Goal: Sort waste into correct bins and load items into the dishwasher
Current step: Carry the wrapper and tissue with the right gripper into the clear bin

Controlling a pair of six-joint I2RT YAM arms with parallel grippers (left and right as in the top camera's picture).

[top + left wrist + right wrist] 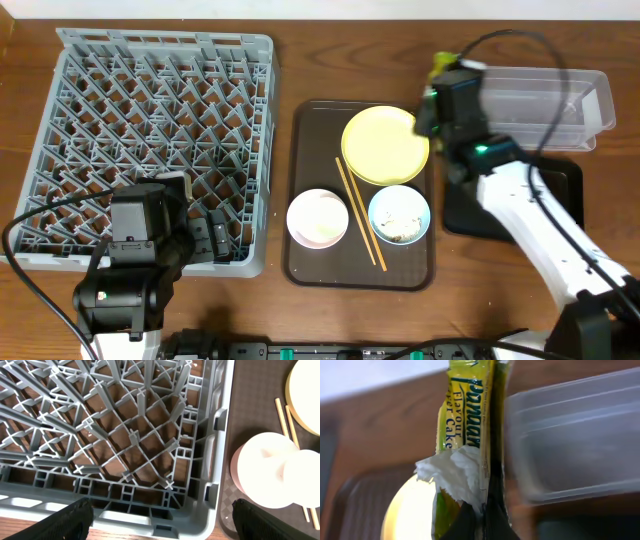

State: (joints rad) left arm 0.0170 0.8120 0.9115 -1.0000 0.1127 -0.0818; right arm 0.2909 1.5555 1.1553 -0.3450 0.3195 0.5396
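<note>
Right pincer is clenched on the wrapper, pinching it low, so the packet stands up from the dark fingertips. The clear tub sits just to this pincer's right, its near wall almost at the packet. The yellow plate lies close on its left, toward the arm's base. Nearer the robot, under the white forearm, is the shallow black tray.

The plate rests on the dark brown tray, and nearer the robot sit the white bowl and the light-blue bowl holding rice scraps. Two chopsticks slant between the bowls.

From overhead the wrapper is only a yellow-green fleck. The wrist view is blurred but shows glossy yellow film with blue lettering and a torn, crumpled white end. The tub looks smooth, see-through and round-cornered.

Left pincer hangs released, jaws wide, over the near right corner of the grey dish rack. Its wrist view shows brown table through the plastic lattice of thin ribs and pegs. The rack's wall stands between this pincer and the brown tray to its right. Nothing is held there.
</note>
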